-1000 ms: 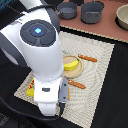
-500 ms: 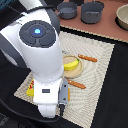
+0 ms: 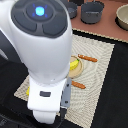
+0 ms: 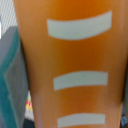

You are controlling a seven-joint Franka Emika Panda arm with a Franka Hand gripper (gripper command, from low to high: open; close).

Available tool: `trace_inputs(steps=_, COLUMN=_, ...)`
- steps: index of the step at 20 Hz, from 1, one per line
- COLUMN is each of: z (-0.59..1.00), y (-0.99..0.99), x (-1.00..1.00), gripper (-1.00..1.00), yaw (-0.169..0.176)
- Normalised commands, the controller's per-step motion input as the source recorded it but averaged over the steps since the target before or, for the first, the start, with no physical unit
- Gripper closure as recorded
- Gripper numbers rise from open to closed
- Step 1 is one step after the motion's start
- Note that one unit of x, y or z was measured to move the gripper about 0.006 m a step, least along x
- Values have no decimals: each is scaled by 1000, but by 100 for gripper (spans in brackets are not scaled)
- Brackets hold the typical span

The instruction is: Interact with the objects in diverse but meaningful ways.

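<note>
Orange block (image 4: 75,55) fills view, three pale curved stripes across it.

Bread-like block (image 4: 75,65): orange, with pale curved ridge bars set across its face one above another. It fills nearly the whole wrist view, running from the top edge to the bottom edge of the frame.

Banana (image 3: 75,64): yellow, only a small part visible at the centre of the exterior view, lying on a round plate (image 3: 81,70) and partly covered by the arm.
</note>
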Motion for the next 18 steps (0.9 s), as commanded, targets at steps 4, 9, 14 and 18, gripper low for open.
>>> trace_inputs(steps=4, z=117, y=318, x=-1000, gripper=100, yaw=0)
trace_inputs(steps=9, z=40, y=368, x=-993, gripper=100, yaw=0)
trace_inputs(steps=14, z=49, y=466, x=-987, gripper=100, yaw=0)
trace_inputs(steps=18, z=206, y=588, x=-950, gripper=100, yaw=0)
